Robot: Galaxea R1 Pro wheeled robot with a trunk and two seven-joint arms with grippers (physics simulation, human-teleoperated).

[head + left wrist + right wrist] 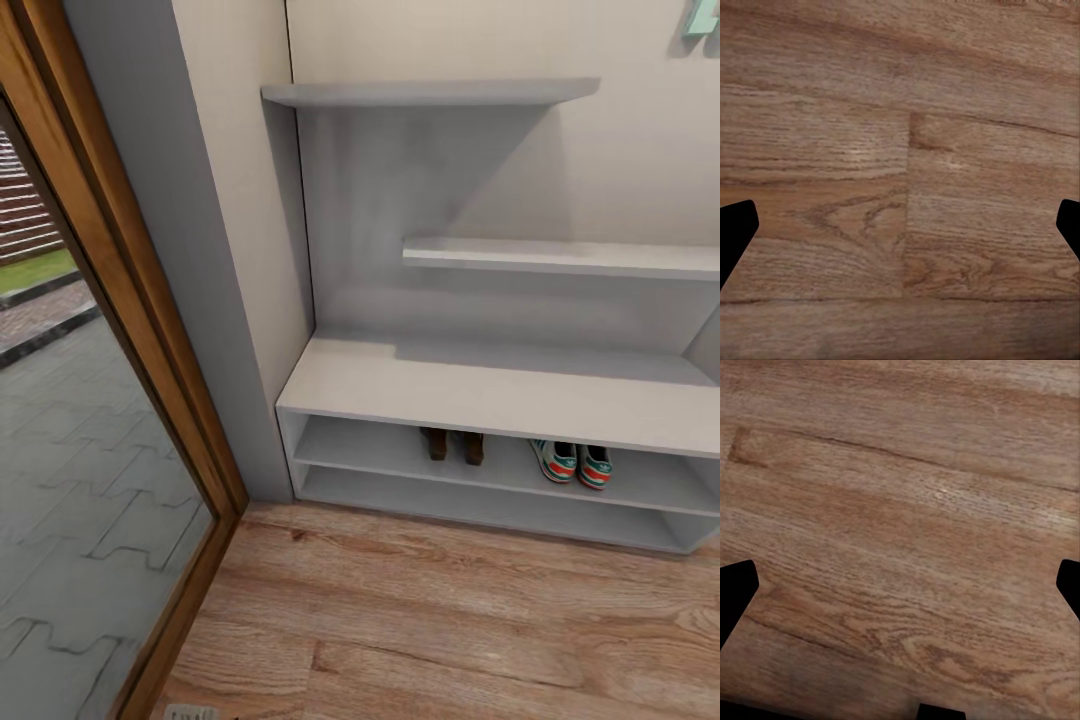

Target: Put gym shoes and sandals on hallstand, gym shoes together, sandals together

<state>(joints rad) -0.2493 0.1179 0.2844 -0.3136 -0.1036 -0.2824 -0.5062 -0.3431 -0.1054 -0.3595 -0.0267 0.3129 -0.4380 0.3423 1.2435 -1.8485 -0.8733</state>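
The pale grey hallstand [480, 385] stands against the wall, with a bench top, two open shelf slots and two staggered shelves above. On its upper slot the two dark brown sandals [452, 444] sit side by side, toes inward. Right of them, on the same shelf, the two gym shoes [573, 462] rest next to each other, heels facing out. In the left wrist view my left gripper [900, 232] is open over bare corridor floor [900, 150], with nothing between its fingers. In the right wrist view my right gripper [900, 592] is likewise open above the planks [907, 525].
A wood-framed glass door [110, 420] fills the left side, showing paving outside. A grey wall section [190, 240] separates it from the hallstand. Wood-plank floor [450, 620] stretches in front of the rack.
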